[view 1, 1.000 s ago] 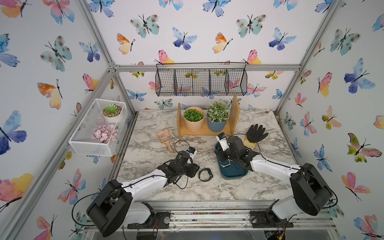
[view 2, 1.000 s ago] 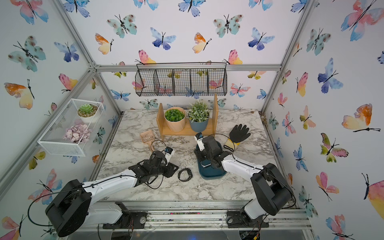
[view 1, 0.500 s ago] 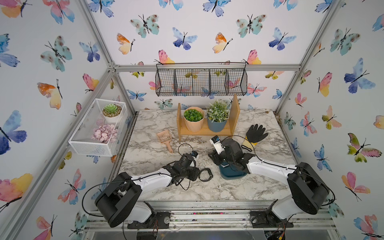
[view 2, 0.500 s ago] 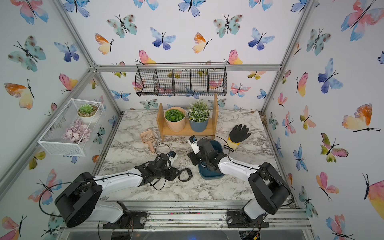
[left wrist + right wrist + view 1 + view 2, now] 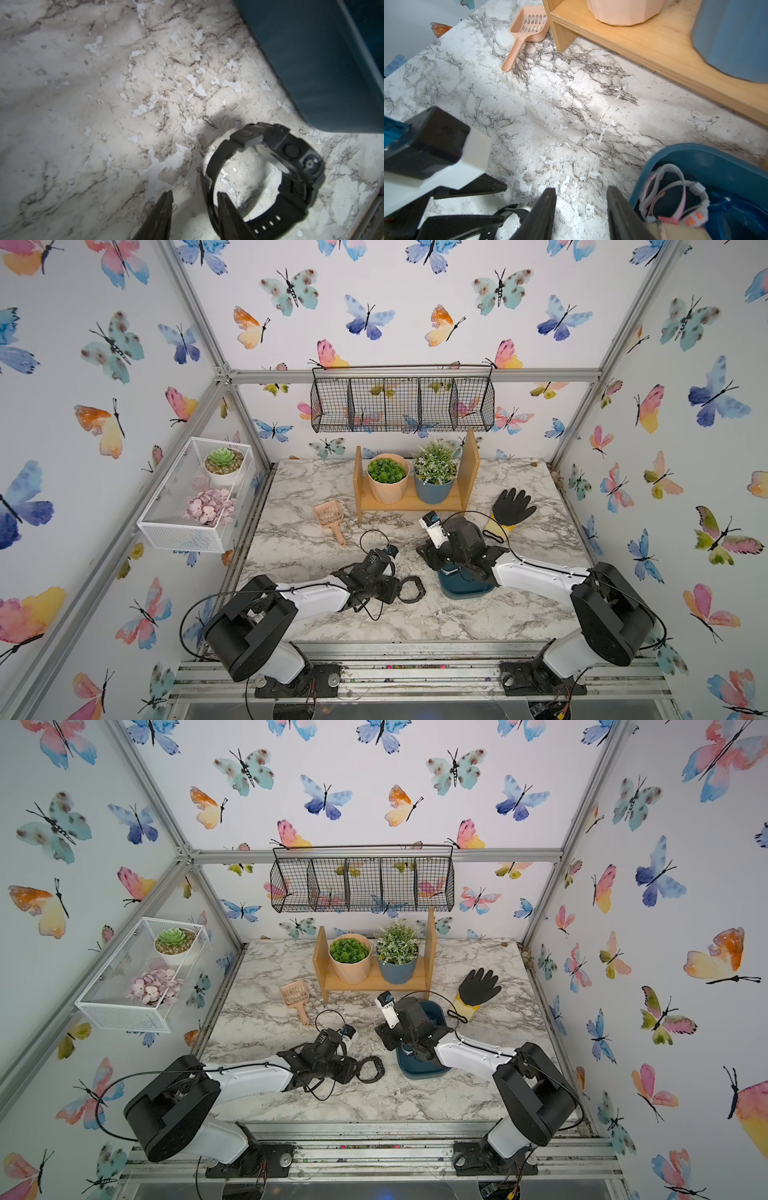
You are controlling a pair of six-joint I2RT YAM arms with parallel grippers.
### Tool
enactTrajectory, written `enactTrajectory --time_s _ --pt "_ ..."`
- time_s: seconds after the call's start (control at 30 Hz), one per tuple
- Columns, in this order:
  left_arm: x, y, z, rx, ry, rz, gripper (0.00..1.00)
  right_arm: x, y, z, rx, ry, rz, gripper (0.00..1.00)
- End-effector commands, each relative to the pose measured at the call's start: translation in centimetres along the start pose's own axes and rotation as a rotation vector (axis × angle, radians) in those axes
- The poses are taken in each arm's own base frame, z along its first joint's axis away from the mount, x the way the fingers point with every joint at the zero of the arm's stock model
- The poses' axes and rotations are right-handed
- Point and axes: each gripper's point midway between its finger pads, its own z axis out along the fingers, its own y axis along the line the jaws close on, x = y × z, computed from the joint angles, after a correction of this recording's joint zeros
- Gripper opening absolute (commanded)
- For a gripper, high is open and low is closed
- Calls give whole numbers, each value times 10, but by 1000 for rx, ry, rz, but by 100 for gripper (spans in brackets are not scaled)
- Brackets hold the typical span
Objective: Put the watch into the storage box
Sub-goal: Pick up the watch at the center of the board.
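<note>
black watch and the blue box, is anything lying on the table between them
Nothing. In the left wrist view only bare marble table separates the black watch from the blue box; they sit close but apart.

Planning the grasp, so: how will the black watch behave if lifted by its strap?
It probably keeps its shape: the black watch rests as a closed loop. It likely swings case-down, since the chunky case looks heaviest.

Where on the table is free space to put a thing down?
Free: the table left of the scoop, and its front strip between the arms. Crowded: the middle, where watch, box, left gripper and right gripper cluster.
</note>
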Motion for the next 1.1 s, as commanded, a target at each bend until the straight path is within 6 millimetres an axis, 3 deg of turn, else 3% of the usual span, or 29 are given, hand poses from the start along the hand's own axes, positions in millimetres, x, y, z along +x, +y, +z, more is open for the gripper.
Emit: enactTrajectory --time_s 0.0,0.17,0.27,0.67,0.9,1.07 --pt "-3 -8 5 25 8 8 35 -2 5 4 -19 -6 -8 47" --pt "0 -10 11 20 25 14 17 -1 4 3 -13 -6 -8 47" --pt "0 -12 12 21 28 19 0 -1 3 2 -9 -10 -8 47" --pt "-29 -15 -8 0 -96 32 0 -1 -3 -10 29 -37 23 51" --pt "-72 -45 -20 94 -190 79 0 -21 -21 -35 110 -102 56 62" --pt "-98 -72 -25 138 -233 138 0 -34 -49 -55 165 -135 118 66"
